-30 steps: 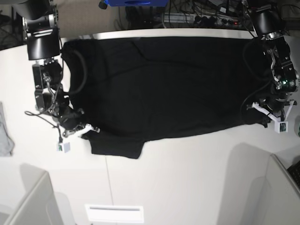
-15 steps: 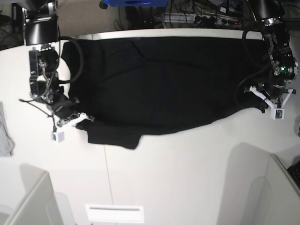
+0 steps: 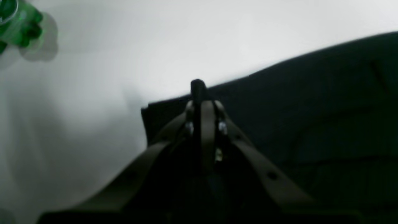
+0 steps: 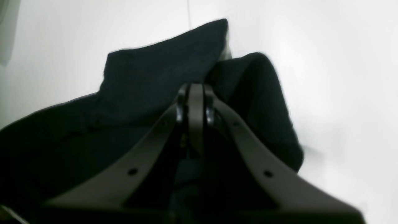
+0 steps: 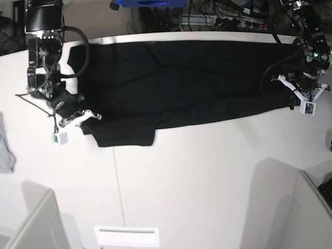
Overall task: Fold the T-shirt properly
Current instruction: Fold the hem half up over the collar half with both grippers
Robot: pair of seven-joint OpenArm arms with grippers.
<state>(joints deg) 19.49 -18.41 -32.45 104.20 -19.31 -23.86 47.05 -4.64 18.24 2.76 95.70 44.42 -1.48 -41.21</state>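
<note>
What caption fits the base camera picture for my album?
Two robot arms, left gripper and right gripper, pinch the near edge of a big black cloth T-shirt on a white table.

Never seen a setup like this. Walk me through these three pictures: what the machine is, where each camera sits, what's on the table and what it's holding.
This is a robot with two arms working at a white table. The base view looks down from above. The other two pictures come from small cameras mounted on each wrist, looking along the gripper.

A black T-shirt lies spread across the table. The left gripper, on the right of the overhead picture, is shut on the shirt's edge; its wrist view shows the closed fingers over the dark cloth. The right gripper, on the left, is shut on the other end, near a sleeve.

A grey cloth lies at the table's left edge, and something green sits blurred beyond the left gripper.
</note>
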